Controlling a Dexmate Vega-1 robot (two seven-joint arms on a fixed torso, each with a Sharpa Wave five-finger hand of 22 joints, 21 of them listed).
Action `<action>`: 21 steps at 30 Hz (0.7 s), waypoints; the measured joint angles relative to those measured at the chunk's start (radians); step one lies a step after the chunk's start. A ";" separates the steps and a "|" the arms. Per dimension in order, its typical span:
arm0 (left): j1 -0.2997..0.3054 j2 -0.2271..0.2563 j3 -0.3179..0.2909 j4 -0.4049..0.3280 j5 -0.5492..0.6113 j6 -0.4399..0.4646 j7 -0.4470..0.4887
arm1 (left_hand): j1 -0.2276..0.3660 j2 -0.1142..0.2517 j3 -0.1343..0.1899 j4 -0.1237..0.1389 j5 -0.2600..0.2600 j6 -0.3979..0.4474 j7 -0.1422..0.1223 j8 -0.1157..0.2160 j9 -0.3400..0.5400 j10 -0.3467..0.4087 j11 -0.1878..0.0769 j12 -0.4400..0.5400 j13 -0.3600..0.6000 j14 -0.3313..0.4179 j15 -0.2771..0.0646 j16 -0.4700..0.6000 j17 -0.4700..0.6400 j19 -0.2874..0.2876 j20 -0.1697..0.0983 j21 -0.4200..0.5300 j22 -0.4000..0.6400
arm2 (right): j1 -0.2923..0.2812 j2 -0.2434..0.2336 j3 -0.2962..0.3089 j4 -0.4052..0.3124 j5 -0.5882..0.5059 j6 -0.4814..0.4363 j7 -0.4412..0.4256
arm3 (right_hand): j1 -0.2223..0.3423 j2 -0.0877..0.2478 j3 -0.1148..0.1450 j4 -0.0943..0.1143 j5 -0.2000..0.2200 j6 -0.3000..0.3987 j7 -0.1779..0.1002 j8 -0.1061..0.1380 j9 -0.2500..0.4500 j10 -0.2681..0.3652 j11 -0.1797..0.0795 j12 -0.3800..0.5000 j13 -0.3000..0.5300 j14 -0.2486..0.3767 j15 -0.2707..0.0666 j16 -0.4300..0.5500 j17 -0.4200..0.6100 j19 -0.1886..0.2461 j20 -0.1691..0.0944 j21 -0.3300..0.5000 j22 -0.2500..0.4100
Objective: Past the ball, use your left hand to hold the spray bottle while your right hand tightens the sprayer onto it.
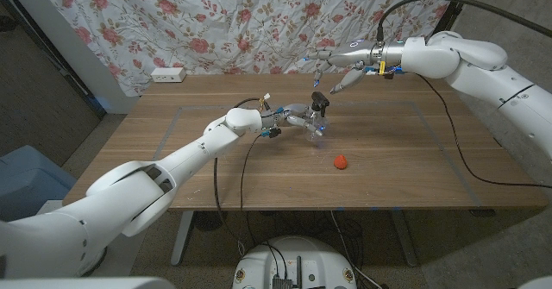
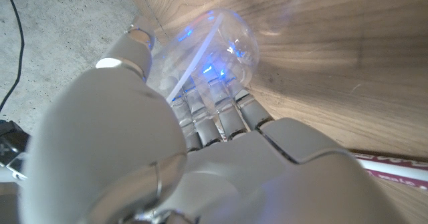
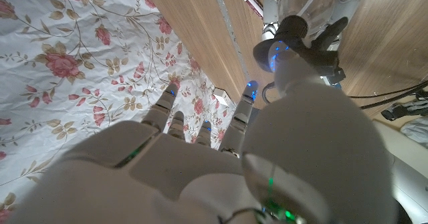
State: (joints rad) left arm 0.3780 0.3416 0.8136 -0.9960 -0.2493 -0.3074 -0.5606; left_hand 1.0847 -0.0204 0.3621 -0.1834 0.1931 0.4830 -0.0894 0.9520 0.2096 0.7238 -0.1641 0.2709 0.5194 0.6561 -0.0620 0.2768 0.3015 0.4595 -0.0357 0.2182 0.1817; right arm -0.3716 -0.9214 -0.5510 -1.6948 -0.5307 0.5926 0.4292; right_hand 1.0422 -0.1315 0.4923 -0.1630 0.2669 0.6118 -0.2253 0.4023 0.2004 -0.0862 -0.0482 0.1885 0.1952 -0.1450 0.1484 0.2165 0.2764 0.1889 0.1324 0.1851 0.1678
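Left hand [image 1: 289, 119] wraps the clear bottle [image 1: 312, 127] and holds it upright on the table [image 1: 172, 142]; in the left wrist view its fingers [image 2: 221, 114] curl round the bottle [image 2: 214, 43]. Black sprayer [image 1: 320, 101] sits on top of the bottle, just above the left hand's grip; in the right wrist view the sprayer [image 3: 314, 40] shows seated on the neck, trigger sticking out sideways.

Right hand [image 1: 338, 72] hangs above and a bit behind the sprayer, apart from it, fingers spread and holding nothing. Right wrist view agrees: fingers [image 3: 167, 107] are loose, nothing between them.

Red ball [image 1: 341, 160] lies on the table nearer the robot than the bottle, beside and in front of the left hand, apart from both hands.

Progress, judged: hold step done, sprayer already on the neck. How tight it sits cannot be told. Right hand is off the sprayer, so either between twists or finished; if more tightening is left, it needs to come down and re-grip the cap. Bottle not yet let go.
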 measured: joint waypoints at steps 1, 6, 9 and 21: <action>-0.001 0.000 0.000 0.001 0.000 0.000 -0.002 | 0.000 0.000 0.000 0.000 0.000 0.000 0.000 0.000 0.000 0.000 0.000 0.000 0.000 0.000 0.000 0.000 0.000 0.000 0.000 0.000 0.000 | 0.002 0.001 -0.001 0.001 0.000 0.003 0.004 | 0.000 0.000 -0.001 -0.001 0.000 -0.004 0.004 0.000 -0.001 0.000 0.000 0.000 0.000 0.000 0.000 0.000 0.000 0.000 0.000 0.000 0.000; -0.006 0.000 0.002 0.003 0.000 0.000 -0.009 | 0.000 0.000 0.000 0.000 0.000 0.000 0.000 0.000 0.000 0.000 0.000 0.000 0.000 0.000 0.000 0.000 0.000 0.000 0.000 0.000 0.000 | 0.009 0.005 -0.007 0.011 -0.002 0.016 0.012 | 0.000 0.000 -0.001 -0.001 0.000 -0.011 0.000 0.000 -0.001 0.000 0.000 0.000 0.000 0.000 0.000 0.000 0.000 0.000 0.000 0.000 0.000; -0.007 0.000 0.002 0.003 0.000 0.001 -0.013 | 0.000 0.000 0.000 0.000 0.000 0.000 0.000 0.000 0.000 0.000 0.000 0.000 0.000 0.000 0.000 0.000 0.000 0.000 0.000 0.000 0.000 | 0.012 0.010 -0.012 0.022 -0.002 0.026 0.016 | 0.000 0.000 -0.001 -0.001 0.000 -0.011 0.000 -0.008 -0.001 0.000 0.000 0.000 0.000 0.000 0.000 0.000 0.000 0.000 0.000 0.000 0.000; -0.007 0.003 0.003 -0.004 0.001 0.010 -0.016 | 0.000 0.000 0.000 0.000 0.000 0.006 0.001 -0.001 0.000 0.000 0.000 -0.005 0.000 -0.001 0.000 0.000 0.000 0.000 0.000 0.000 0.000 | 0.020 0.021 -0.023 0.043 -0.008 0.051 0.020 | 0.000 0.000 -0.005 0.003 0.000 -0.021 0.004 -0.014 0.000 0.000 0.000 0.000 0.000 0.000 0.000 0.000 0.005 -0.006 -0.006 0.000 0.000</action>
State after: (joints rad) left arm 0.3710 0.3447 0.8166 -1.0001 -0.2485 -0.2977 -0.5762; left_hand 1.0847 -0.0204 0.3621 -0.1834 0.1932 0.4887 -0.0881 0.9515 0.2096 0.7235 -0.1645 0.2660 0.5194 0.6556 -0.0622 0.2767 0.3018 0.4595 -0.0358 0.2182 0.1818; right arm -0.3513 -0.9002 -0.5743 -1.6520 -0.5389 0.6441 0.4497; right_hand 1.0422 -0.1315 0.4869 -0.1600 0.2669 0.5907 -0.2217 0.3881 0.2000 -0.0860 -0.0483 0.1885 0.1953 -0.1448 0.1483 0.2165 0.2813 0.1833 0.1268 0.1851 0.1679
